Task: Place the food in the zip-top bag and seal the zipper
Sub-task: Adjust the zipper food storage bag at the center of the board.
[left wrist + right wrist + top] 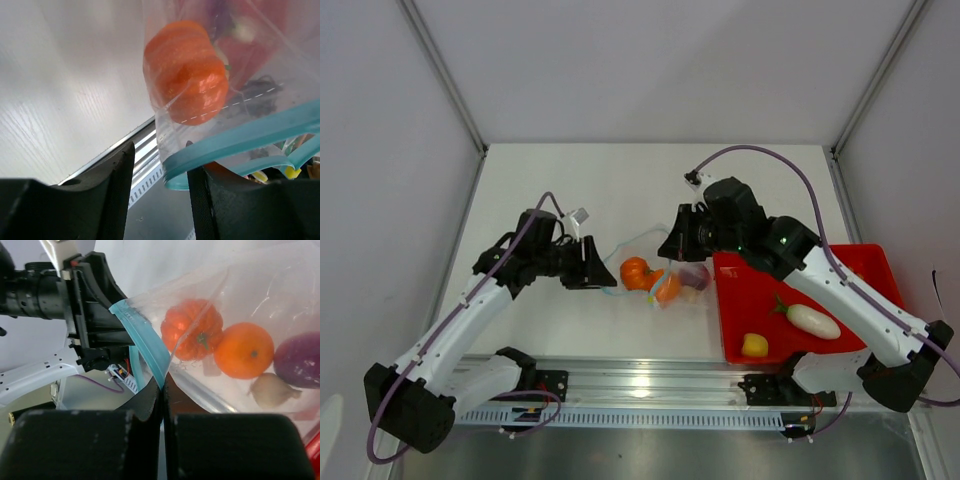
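The clear zip-top bag point(655, 252) hangs between my two grippers. Inside it are an orange pumpkin point(635, 272), an orange round fruit point(667, 288) and a purple piece point(696, 275). In the right wrist view the pumpkin point(192, 330), the fruit point(244, 350), the purple piece point(297, 360) and a pale bulb point(272, 390) show through the plastic. My right gripper point(163, 390) is shut on the light-blue zipper point(145, 342). My left gripper point(160, 195) is open, with the end of the zipper point(240, 137) between its jaws, beside the right finger point(210, 200).
A red tray point(860, 270) lies at the right with a white piece point(813, 320) and a yellow piece point(754, 345) in it. A metal rail point(640, 385) runs along the table's near edge. White walls close the sides and back.
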### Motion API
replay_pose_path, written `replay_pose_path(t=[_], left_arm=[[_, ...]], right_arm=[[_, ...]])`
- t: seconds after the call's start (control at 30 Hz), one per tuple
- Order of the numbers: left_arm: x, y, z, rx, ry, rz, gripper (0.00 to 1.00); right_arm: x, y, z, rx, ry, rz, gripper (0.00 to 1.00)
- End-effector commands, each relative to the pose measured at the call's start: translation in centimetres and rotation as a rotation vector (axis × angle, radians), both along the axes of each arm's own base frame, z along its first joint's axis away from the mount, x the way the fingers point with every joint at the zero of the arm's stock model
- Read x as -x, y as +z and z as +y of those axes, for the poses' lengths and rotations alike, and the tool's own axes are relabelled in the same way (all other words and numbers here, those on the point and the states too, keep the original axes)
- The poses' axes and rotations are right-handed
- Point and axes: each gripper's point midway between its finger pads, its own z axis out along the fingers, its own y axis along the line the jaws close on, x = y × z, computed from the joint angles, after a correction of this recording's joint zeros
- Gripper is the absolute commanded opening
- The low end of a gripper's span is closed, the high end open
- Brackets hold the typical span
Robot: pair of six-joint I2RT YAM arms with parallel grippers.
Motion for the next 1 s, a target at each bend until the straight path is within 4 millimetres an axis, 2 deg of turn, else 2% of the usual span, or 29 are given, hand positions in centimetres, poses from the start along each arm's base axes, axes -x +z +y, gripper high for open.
replay_pose_path(t=[0.0,0.13,0.23,0.27,0.3,0.37,0.43,0.47,0.5,0.53,0.57,0.63,0.67,0.7,0.73,0.77,0.8,0.87,0.9,0.93,0.97], left_arm=[[0.0,0.7,-0.4,0.032,-0.014,-0.035,0.49],[-0.1,0.2,-0.5,0.024,-0.018,-0.017,0.43],[0.1,0.3,-0.8,0.048,-0.028,-0.003,0.20],[0.3,0.6,-1.0,0.064,-0.040,-0.002,0.04],[0.4,0.9,-1.2,0.078,-0.051,0.001,0.00],[1.0,2.2,-1.5,0.110,-0.076,-0.002,0.01],[1.4,5.3,-1.9,0.163,-0.111,-0.038,0.00],[2.0,6.4,-2.1,0.193,-0.126,-0.035,0.01],[2.5,7.4,-2.3,0.221,-0.144,-0.033,0.01],[3.0,9.6,-2.6,0.260,-0.165,-0.060,0.01],[4.2,11.3,-2.9,0.313,-0.199,-0.055,0.01],[4.8,13.2,-3.0,0.346,-0.204,-0.090,0.01],[4.4,13.2,-2.9,0.334,-0.183,-0.109,0.00],[3.7,11.9,-2.9,0.305,-0.167,-0.095,0.00],[2.8,10.3,-2.9,0.262,-0.155,-0.086,0.01],[1.8,8.5,-2.8,0.216,-0.128,-0.057,0.01],[0.7,4.3,-3.1,0.159,-0.117,0.052,0.01],[-0.8,1.0,-2.9,0.098,-0.091,0.097,0.00],[-0.9,-0.7,-2.8,0.077,-0.084,0.131,0.01],[-1.0,-0.7,-2.8,0.077,-0.083,0.128,0.01],[-1.0,0.1,-2.9,0.092,-0.088,0.103,0.01]], right_arm=[[0.0,2.2,1.6,-0.095,0.038,-0.008,0.00],[0.0,2.5,1.8,-0.110,0.040,-0.006,0.00],[-0.2,2.6,1.8,-0.113,0.028,-0.014,0.00],[-0.2,2.5,1.8,-0.111,0.025,-0.014,0.00],[-0.3,2.0,1.9,-0.105,0.024,-0.010,0.00],[-0.7,0.8,2.0,-0.085,0.021,-0.002,0.00],[-1.3,-1.5,1.8,-0.037,0.003,0.014,0.00],[-2.4,-3.2,1.4,0.022,-0.029,0.025,0.00],[-2.4,-4.7,0.6,0.082,-0.048,0.061,0.00],[-2.6,-4.5,0.5,0.097,-0.059,0.063,0.00],[-2.2,-4.5,0.5,0.106,-0.052,0.075,0.00],[-1.7,-3.8,0.6,0.084,-0.050,0.072,0.00],[-1.5,-3.4,0.7,0.069,-0.052,0.069,0.00],[-1.7,-3.0,0.6,0.045,-0.063,0.057,0.00],[-1.8,-4.3,0.4,0.057,-0.065,0.073,0.00],[-2.1,-5.1,0.4,0.052,-0.067,0.086,0.00],[-2.7,-5.7,0.7,0.024,-0.054,0.112,0.00],[-3.0,-7.4,0.8,0.030,-0.043,0.150,0.00],[-3.0,-7.6,0.7,0.044,-0.040,0.151,0.00],[-2.9,-7.4,0.7,0.051,-0.035,0.148,0.00],[-2.7,-6.4,0.4,0.054,-0.034,0.135,0.00]])
